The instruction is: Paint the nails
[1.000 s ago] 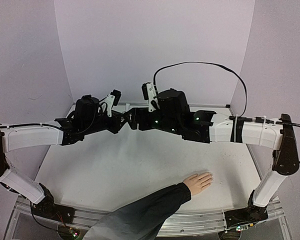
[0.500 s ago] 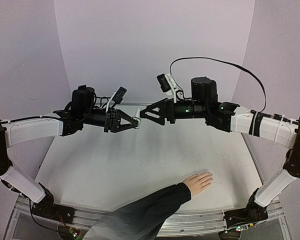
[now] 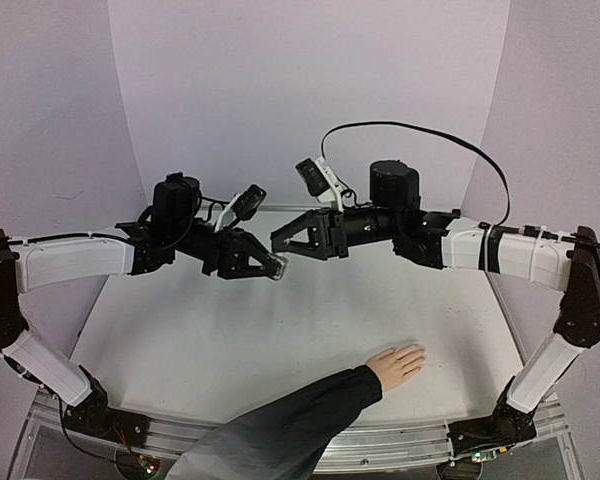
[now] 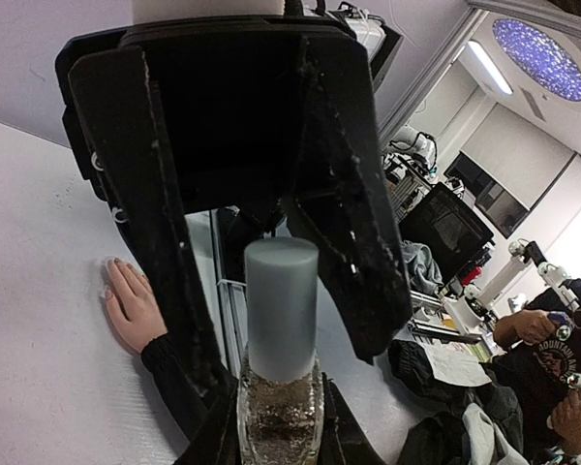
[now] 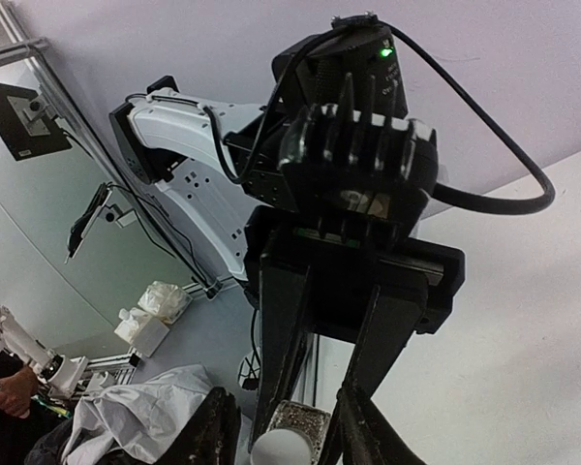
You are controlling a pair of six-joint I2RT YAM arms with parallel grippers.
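My left gripper [image 3: 270, 268] is shut on a small clear glass bottle [image 4: 279, 418] of glittery liquid, held in the air above the table's far middle. The bottle's pale grey cap [image 4: 282, 308] points towards my right gripper [image 3: 280, 242]. That gripper's jaws straddle the cap with a small gap on each side, so it is open. The right wrist view shows the cap [image 5: 281, 449] between my own fingers [image 5: 211, 428]. A pale hand [image 3: 396, 362] in a long black sleeve [image 3: 280, 430] lies flat near the table's front. Its nails [image 4: 107, 287] show only as tiny tips.
The white table [image 3: 230, 340] ends at a metal front rail [image 3: 400, 438], with purple walls round the back and sides. A black cable [image 3: 420, 135] loops above the right arm. The sleeve crosses the front edge between the two arm bases.
The right gripper's jaws have moved in round the bottle's cap. The left gripper has dipped slightly with the bottle, and the right arm has followed it. The hand has not moved.
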